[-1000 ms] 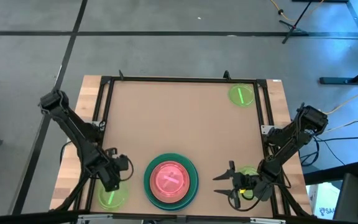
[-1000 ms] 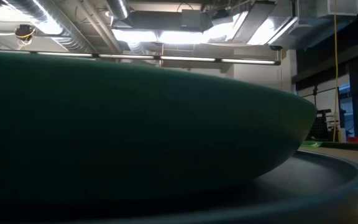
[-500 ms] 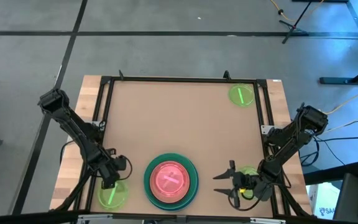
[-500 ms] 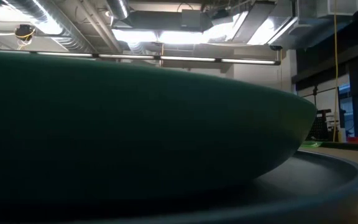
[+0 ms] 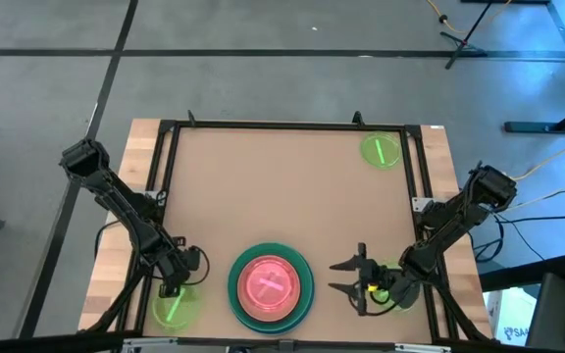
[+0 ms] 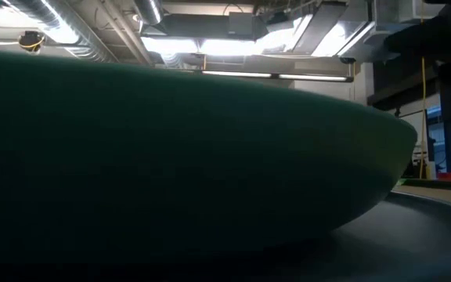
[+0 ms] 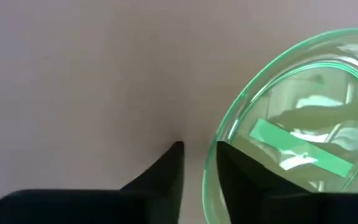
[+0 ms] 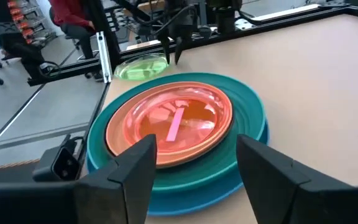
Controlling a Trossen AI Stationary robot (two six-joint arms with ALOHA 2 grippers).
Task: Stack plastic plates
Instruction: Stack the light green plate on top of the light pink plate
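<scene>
Nearby: neon-green plate far corner | stack between tools

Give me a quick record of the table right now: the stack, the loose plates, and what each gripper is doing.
stack: pink plate on salmon plate, on green plate, on blue plate, near edge, centre
loose plates: neon-green, one at far right corner, one at near left, one under the right arm
left gripper: fingers straddling the rim of the near-left plate, narrow gap
right gripper: open, empty, pointing at the stack
low view: filled by the green plate's side
</scene>
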